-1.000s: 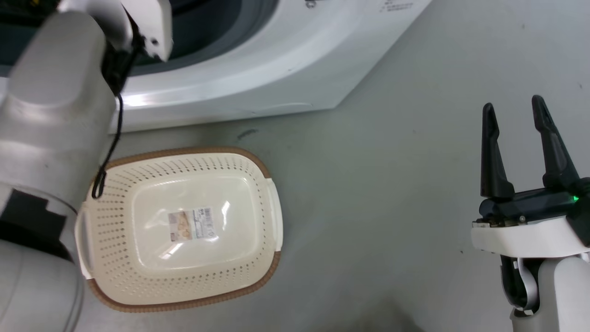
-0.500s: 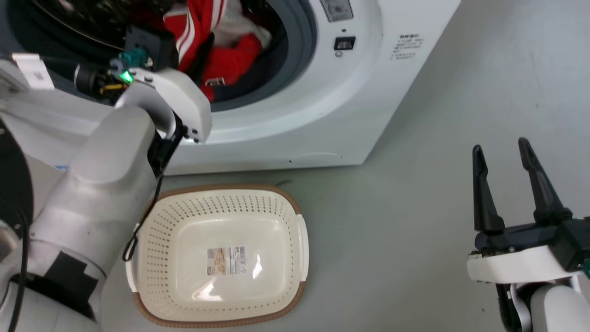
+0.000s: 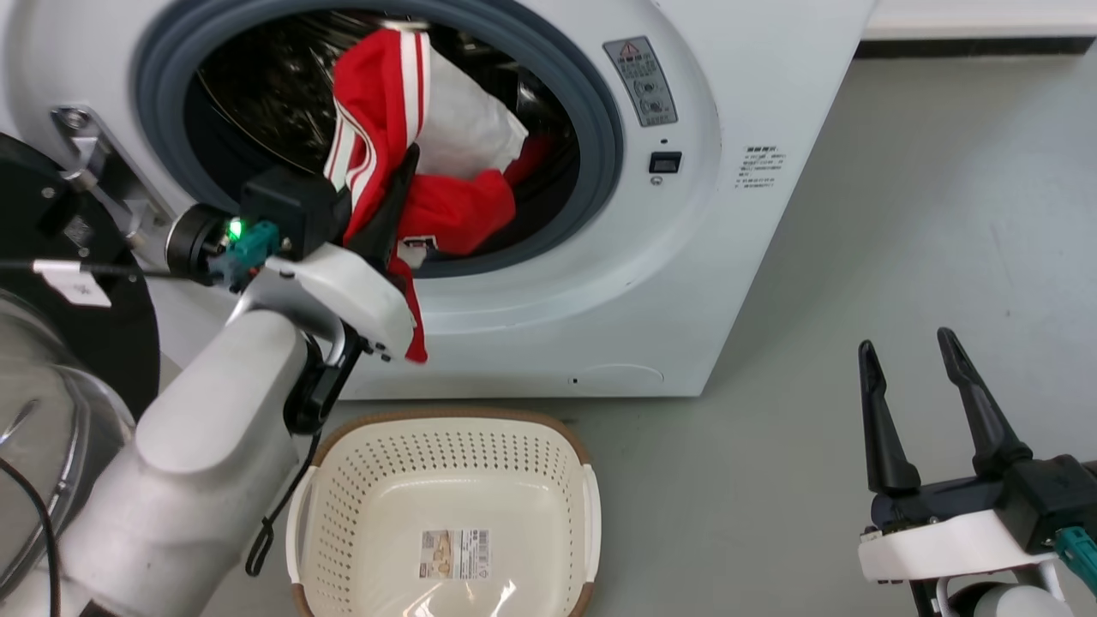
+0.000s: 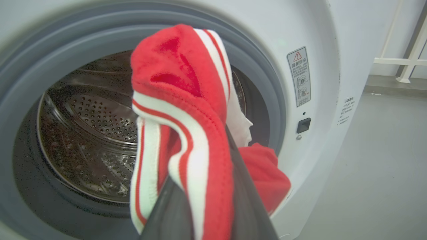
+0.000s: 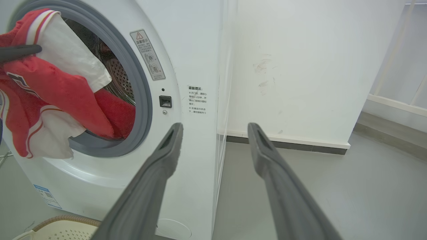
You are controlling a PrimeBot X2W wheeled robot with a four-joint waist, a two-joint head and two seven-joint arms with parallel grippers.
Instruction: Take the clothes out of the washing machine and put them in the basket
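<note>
On grey floor (image 3: pixel 771 446) by the washer (image 3: pixel 737 257), the left hand (image 3: pixel 390 201) grips the red clothes (image 3: pixel 373 81), half out; next, likely, carry them to the basket (image 3: pixel 591 506) just below it.

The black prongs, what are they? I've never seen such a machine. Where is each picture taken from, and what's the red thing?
They are the fingers of a two-armed robot's grippers, its hands. One picture looks down from a camera on its head; the other two come from its wrists, looking along the fingers. The left gripper is shut on a red striped garment hanging partway out of the washing machine. The right gripper is open and empty. A cream basket stands on the grey floor before the machine, no clothes in the part that shows.
</note>
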